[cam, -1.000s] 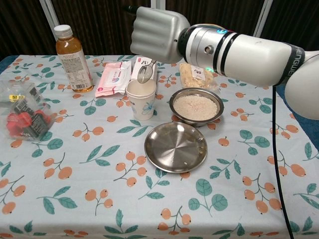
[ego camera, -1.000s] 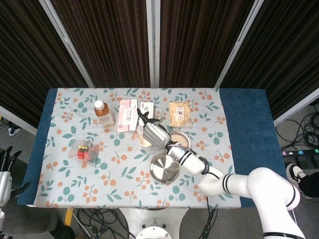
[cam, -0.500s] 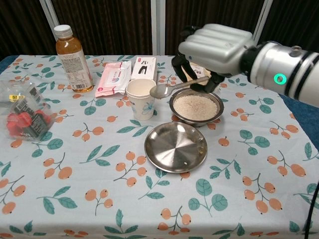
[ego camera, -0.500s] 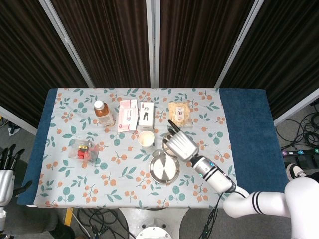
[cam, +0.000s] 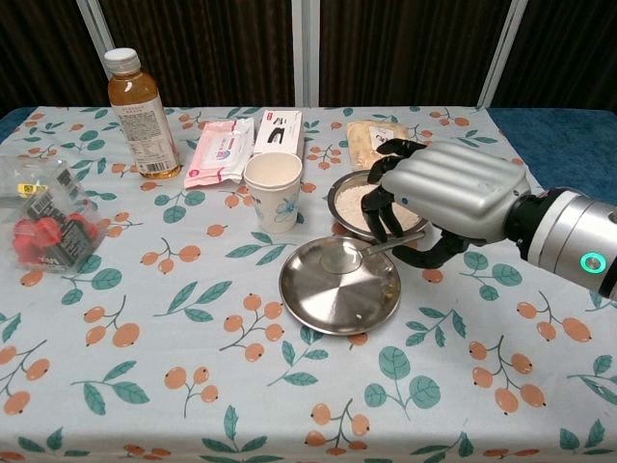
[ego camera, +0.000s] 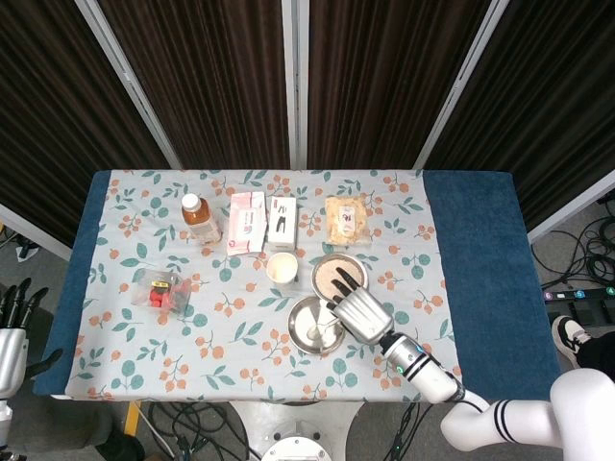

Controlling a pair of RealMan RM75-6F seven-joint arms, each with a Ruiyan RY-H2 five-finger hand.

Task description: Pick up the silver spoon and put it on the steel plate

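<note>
Lying nearly level, the silver spoon (cam: 359, 254) is held by the right hand (cam: 445, 200), bowl pointing left onto the steel plate (cam: 339, 285), handle running right into the fingers.

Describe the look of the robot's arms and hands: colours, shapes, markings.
The right hand has a smooth silver metallic shell with black fingers. Its forearm is a glossy white cylinder with black bands and a glowing green ring light. The left hand, at the frame edge, shows dark fingers on a silver body.
</note>
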